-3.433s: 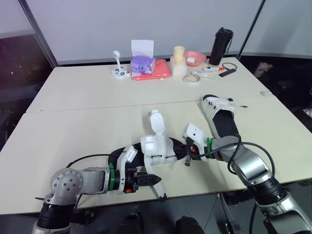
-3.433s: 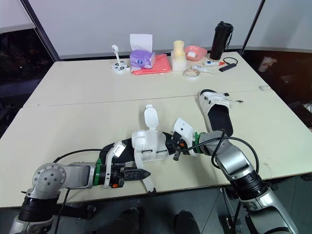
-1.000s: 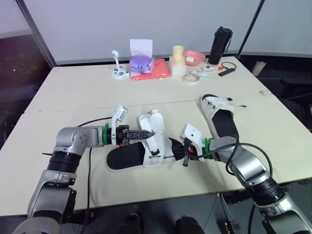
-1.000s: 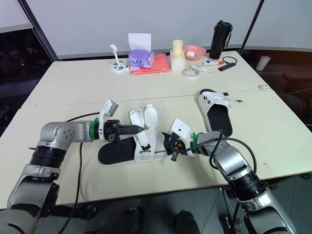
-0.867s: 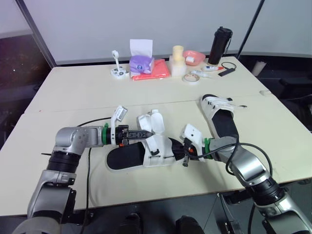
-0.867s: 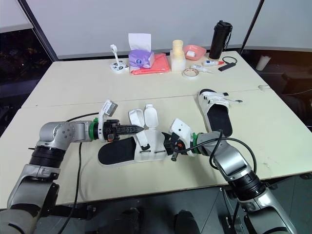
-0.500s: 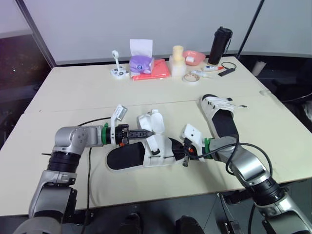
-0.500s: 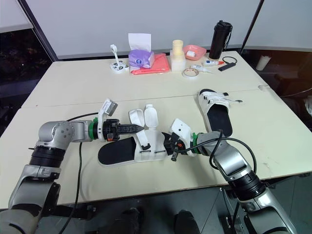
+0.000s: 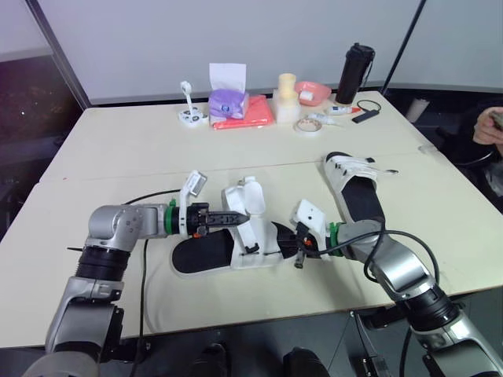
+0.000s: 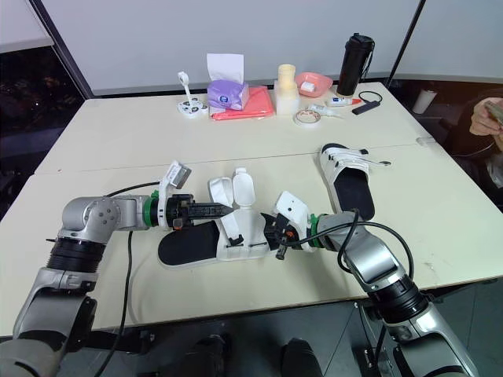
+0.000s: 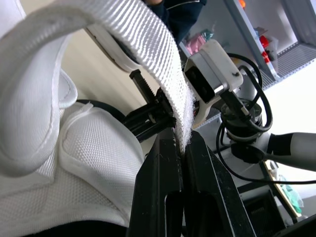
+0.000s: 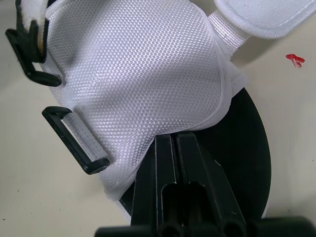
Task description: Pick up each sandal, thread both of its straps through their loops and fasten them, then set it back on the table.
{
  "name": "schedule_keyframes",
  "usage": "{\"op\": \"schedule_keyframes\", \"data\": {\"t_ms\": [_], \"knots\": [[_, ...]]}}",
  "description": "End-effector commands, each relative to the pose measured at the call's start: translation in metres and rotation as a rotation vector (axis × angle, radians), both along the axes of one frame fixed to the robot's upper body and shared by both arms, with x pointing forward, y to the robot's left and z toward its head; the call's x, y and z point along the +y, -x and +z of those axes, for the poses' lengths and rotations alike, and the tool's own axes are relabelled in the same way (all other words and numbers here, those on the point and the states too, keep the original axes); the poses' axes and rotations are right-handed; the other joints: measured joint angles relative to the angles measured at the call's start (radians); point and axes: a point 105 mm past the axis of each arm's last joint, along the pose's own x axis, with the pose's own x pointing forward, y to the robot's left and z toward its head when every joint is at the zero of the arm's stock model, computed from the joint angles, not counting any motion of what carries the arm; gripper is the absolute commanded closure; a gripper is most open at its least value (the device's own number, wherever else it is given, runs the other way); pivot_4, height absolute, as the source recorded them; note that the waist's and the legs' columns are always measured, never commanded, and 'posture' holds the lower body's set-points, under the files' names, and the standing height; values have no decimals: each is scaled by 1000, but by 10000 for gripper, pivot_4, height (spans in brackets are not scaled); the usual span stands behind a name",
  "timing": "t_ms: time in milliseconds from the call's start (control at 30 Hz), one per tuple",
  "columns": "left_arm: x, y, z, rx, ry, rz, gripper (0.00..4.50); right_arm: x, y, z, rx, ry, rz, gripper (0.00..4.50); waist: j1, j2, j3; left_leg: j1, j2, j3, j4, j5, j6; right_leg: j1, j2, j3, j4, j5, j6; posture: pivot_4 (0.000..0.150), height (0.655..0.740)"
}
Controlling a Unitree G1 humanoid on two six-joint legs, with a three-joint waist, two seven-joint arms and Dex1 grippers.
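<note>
My left claw grips the strap; the loops lie across the sandal, beside my right claw, itself clamped on that sandal.

Along the table's far edge: a tissue box, red cloth, pink bowl, tape roll, black bottle. A person's hand shows at right.

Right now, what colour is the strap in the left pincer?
White. The strap shows best in the left wrist view, pinched by the left pincer.

two sandals, one flask, one tape roll
</note>
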Motion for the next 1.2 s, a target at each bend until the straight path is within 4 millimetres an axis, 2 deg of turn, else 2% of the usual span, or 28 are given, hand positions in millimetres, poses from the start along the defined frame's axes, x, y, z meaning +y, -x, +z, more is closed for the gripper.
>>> {"op": "schedule_keyframes", "data": {"t_ms": [33, 500, 900, 1200], "knots": [[1, 3, 2, -29, -9, -15, 44815, -1, 5, -14, 47, 31, -6, 45000, 0, 0, 0, 0, 0, 0, 0, 0, 0, 0, 0, 0, 0, 0, 0, 1500, 7400], [2, -4, -11, -61, -68, -9, 44815, 1, 6, -14, 50, 27, -6, 45000, 0, 0, 0, 0, 0, 0, 0, 0, 0, 0, 0, 0, 0, 0, 0, 1500, 7400], [-7, -11, 4, -111, -18, -9, 44815, 2, 7, -14, 54, 26, -7, 45000, 1, 0, 0, 0, 0, 0, 0, 0, 0, 0, 0, 0, 0, 0, 0, 1500, 7400], [-9, -2, 8, -157, -35, -77, 44815, 2, 7, -14, 56, 25, -7, 45000, 0, 0, 0, 0, 0, 0, 1, 0, 0, 0, 0, 0, 0, 0, 0, 1500, 7400]]}}
